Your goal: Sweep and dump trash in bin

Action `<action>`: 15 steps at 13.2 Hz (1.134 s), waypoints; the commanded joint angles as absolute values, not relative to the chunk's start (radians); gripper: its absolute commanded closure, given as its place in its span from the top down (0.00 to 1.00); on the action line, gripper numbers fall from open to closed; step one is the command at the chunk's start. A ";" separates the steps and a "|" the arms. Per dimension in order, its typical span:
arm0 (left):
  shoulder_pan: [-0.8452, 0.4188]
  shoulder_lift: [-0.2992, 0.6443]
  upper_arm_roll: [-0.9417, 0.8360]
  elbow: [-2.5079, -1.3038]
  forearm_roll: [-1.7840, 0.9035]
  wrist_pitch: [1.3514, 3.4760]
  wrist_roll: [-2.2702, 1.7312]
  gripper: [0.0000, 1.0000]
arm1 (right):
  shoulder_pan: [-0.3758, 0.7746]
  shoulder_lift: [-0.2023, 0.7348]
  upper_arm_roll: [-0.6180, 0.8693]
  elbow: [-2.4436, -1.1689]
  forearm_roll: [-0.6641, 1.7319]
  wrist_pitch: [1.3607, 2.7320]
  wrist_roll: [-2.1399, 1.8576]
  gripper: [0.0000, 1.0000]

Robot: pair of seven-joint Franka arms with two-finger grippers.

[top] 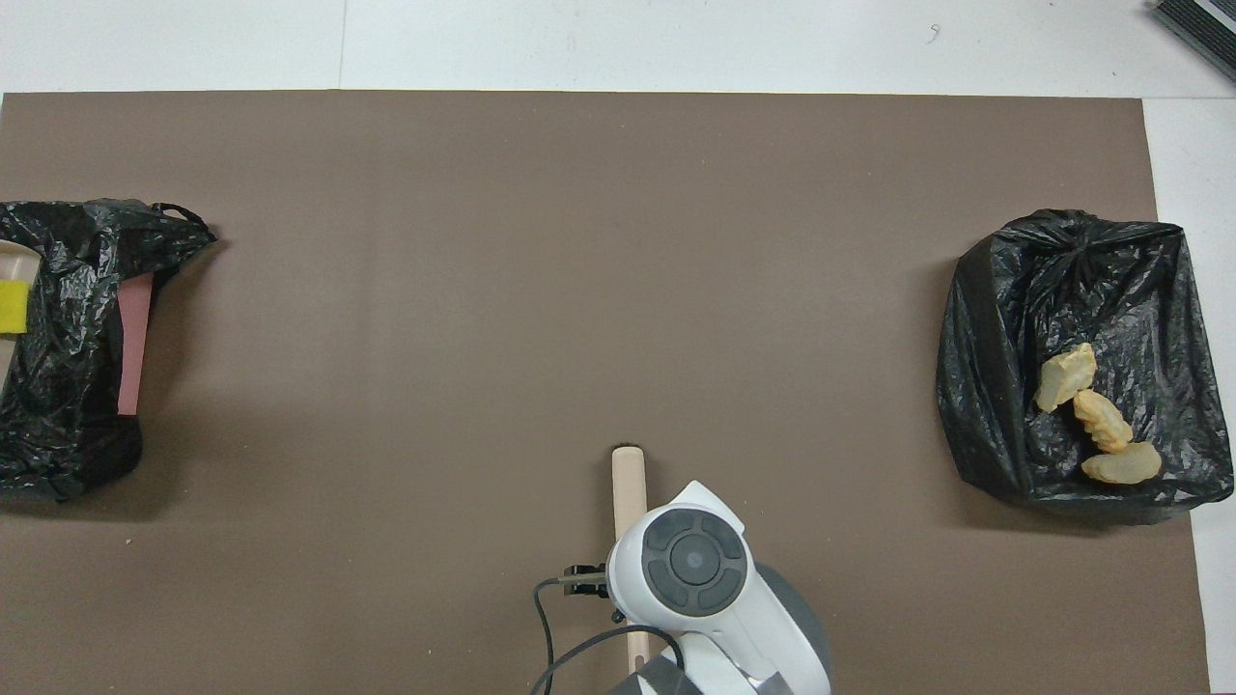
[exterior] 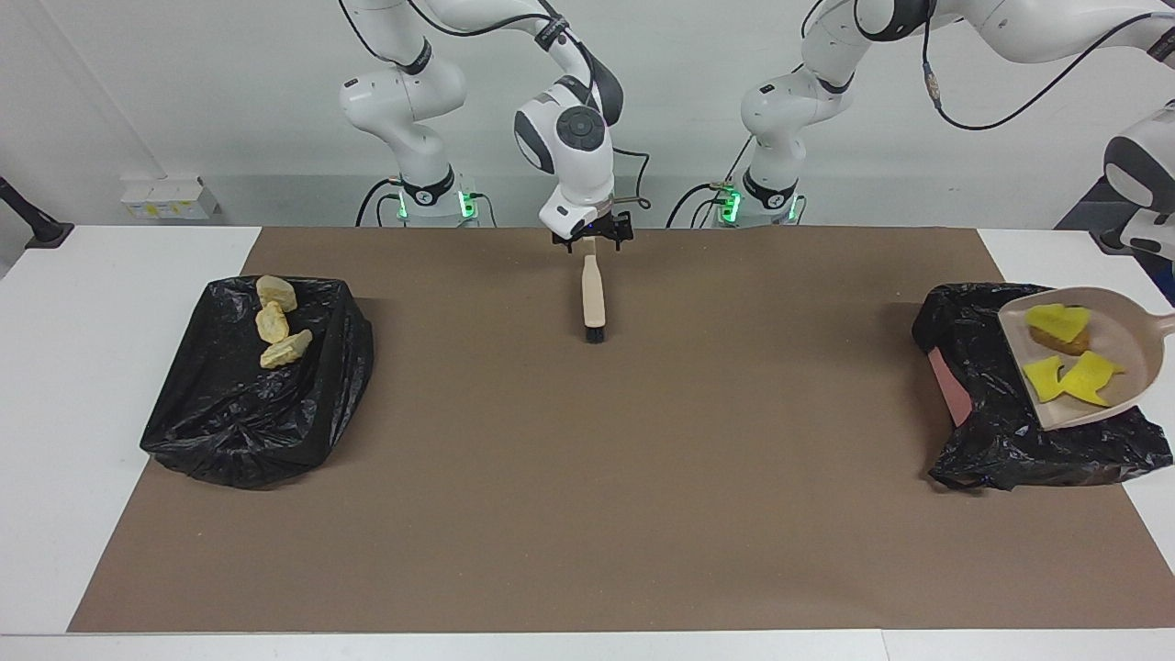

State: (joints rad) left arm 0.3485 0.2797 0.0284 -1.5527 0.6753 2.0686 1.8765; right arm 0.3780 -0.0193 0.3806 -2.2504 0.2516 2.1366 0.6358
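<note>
Facing view: dumping is in hand. A beige dustpan [exterior: 1115, 353] carrying three yellow wedges [exterior: 1069, 367] and a brown lump [exterior: 1056, 338] hangs over the black-lined bin [exterior: 991, 422] at the left arm's end of the mat; its handle runs out of frame, so the left gripper is unseen. Tipping the pan comes next, by the look of it. The right gripper [exterior: 592, 242], fingers spread, stands over the handle of the brush [exterior: 593, 298], which lies near the robots' edge. Three croissant pieces [exterior: 275, 321] lie in the other bin [exterior: 248, 404].

Overhead view: only a sliver of the pan [top: 10, 309] shows at the frame's edge; the right arm's wrist hides only part of its gripper.
</note>
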 commanded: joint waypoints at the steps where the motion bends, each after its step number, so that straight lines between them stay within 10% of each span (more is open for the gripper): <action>1: 0.318 0.236 0.040 -1.604 0.797 2.088 1.820 0.00 | 0.324 -0.049 0.380 -2.209 0.215 2.097 0.623 1.00; 9: 0.310 0.124 0.038 -1.647 1.026 2.075 1.755 0.00 | 0.115 -0.006 0.358 -2.045 -0.033 2.108 0.557 1.00; 15: 0.198 0.109 0.029 -1.647 1.006 1.883 1.550 0.00 | 0.130 -0.017 0.077 -1.893 -0.061 2.001 0.268 1.00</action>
